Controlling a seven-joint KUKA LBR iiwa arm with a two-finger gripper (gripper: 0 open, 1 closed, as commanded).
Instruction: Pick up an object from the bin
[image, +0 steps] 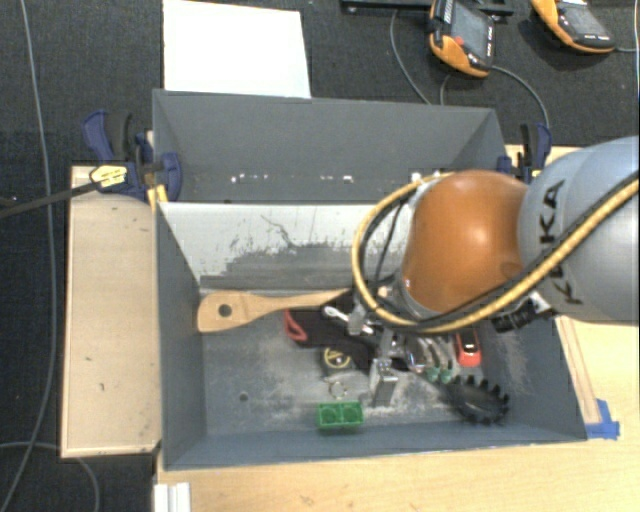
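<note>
- Arm comes in from the right w/ its orange cover over the right half of the bin.
- Gripper is low, at the bin floor, front-centre.
- Hand state: can't tell from my view whether it's spread or pressed together, the wrist & cables sit on top of it. Can't tell if it grips anything either.
- Nearest thing: green block w/ two studs, flat on the floor near the front wall, just left of and below the gripper, apart from it.
- Small grey bit just left of the gripper, above the green block.
- Black item w/ yellow mark up-left of the gripper, red piece beside that.
- Black toothed piece to the gripper's right, near the front-right corner.
- Wooden spoon lies across the back of the floor, its holed end at left, other end under the arm.
</note>
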